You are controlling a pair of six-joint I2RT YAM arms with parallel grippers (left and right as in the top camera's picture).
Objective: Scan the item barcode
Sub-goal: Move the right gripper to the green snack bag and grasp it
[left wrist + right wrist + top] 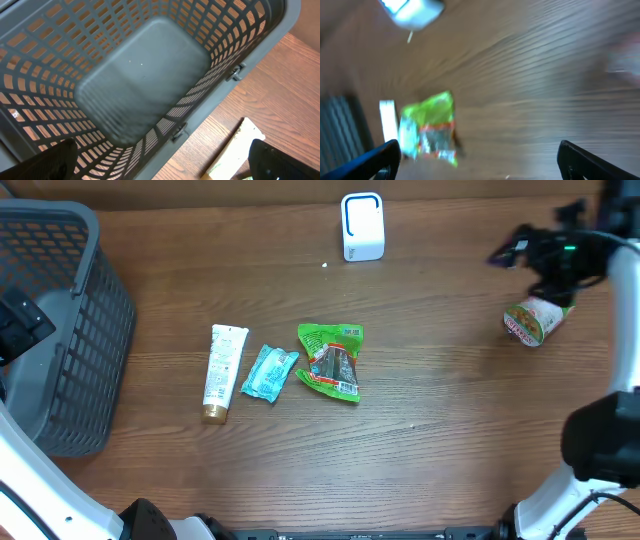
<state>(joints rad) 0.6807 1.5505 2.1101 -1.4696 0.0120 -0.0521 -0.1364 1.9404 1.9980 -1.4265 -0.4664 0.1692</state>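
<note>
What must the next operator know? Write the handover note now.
Left end effector: open, empty, over the basket, which holds nothing.
Right end effector: open, empty, above the table's right side near the noodle cup.
Scanner: far edge, centre.
Tube, teal packet and green snack bag: in a row mid-table.
Done: cannot tell whether anything is scanned.
Left: pick an item and show its barcode to the scanner.

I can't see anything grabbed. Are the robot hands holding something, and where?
Nothing is held. The left gripper and the right gripper are both open, with nothing between their fingers.
</note>
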